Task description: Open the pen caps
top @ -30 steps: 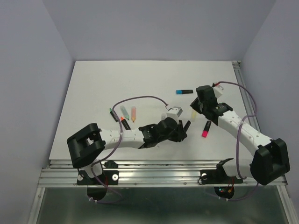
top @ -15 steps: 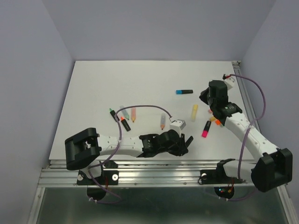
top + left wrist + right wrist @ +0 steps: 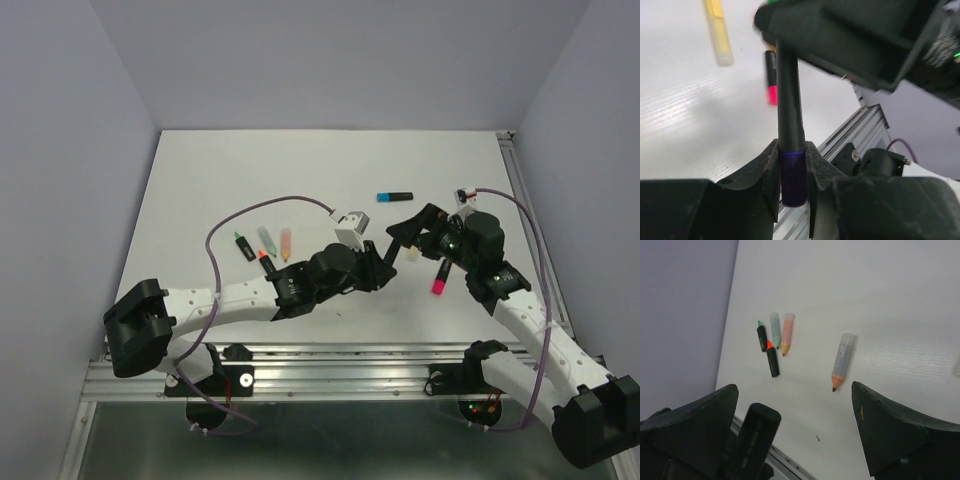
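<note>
Up between the arms, your left gripper (image 3: 791,152) pinches the purple cap (image 3: 792,176); right gripper (image 3: 792,390) is spread wide. Next I'd clamp the black body (image 3: 789,95) and pull.

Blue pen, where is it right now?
In the top view the blue-capped pen lies alone on the table, right of the middle, just beyond the right arm and farther from the arm bases than every other pen.

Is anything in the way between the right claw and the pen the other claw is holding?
No, nothing visible. The pen, held by its purple cap in the left gripper, pokes up between the open right gripper's fingers.
</note>
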### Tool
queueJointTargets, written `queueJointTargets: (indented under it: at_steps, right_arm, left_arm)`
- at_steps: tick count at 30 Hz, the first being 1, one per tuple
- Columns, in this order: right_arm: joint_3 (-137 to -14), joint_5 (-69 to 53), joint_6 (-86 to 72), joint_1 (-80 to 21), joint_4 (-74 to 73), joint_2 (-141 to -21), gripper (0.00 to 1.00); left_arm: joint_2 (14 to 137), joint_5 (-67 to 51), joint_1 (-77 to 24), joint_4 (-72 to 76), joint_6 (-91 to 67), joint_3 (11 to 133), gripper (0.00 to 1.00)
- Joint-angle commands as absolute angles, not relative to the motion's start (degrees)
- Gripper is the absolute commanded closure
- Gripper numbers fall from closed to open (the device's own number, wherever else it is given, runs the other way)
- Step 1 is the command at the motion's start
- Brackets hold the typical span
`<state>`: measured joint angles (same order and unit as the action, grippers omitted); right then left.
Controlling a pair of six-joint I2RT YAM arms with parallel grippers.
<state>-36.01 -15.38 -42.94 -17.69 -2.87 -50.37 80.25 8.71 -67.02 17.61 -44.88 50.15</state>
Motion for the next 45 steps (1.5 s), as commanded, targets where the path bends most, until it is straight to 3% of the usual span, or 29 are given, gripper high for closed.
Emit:
queueJointTargets:
  at_steps: [1,9,13,16,19,21,22,29,34,45]
  right_arm:
    - [-30.86,-28.73,-48.58,-17.84,9.81,-50.8,0.0]
    - [-26.9,-36.3,-54.22,-17.84,22.05,-51.59,0.02]
    - [-25.93,-34.72,-56.86,-17.93,22.24,-50.28,0.36]
    - [-25.49,-34.54,-58.44,-17.93,21.89,-49.75,0.46]
    - [-25.4,-33.66,-59.23,-17.93,21.62,-49.66,0.66]
    - [-25.22,-32.44,-59.68,-17.93,22.32,-49.39,0.82]
    - [-25.31,-30.26,-60.29,-17.93,22.32,-49.22,0.99]
    - [-27.06,-17.68,-62.06,-17.93,26.98,-50.27,0.99]
    - [-35.92,-9.77,-60.03,-17.58,23.65,-56.42,0.99]
    - [-51.31,-8.52,-56.87,-10.29,19.69,-68.02,0.99]
  left_arm:
    - [77.17,9.67,-66.8,23.99,-43.33,49.22,1.0]
    - [78.66,10.89,-66.53,23.99,-43.06,50.01,1.0]
    - [79.36,10.99,-66.45,24.26,-43.86,50.53,1.0]
    - [80.07,10.99,-66.45,24.34,-44.21,50.89,1.0]
    - [80.51,10.46,-66.45,24.52,-44.38,51.24,1.0]
    - [80.51,9.41,-66.45,24.96,-44.65,50.8,1.0]
    - [80.42,8.88,-66.45,25.22,-44.74,50.54,1.0]
    - [77.61,0.36,-66.53,37.78,-50.53,39.83,1.0]
    - [75.24,0.79,-68.11,39.02,-51.5,35.52,1.0]
    - [71.72,4.04,-74.97,39.29,-57.83,26.37,1.0]
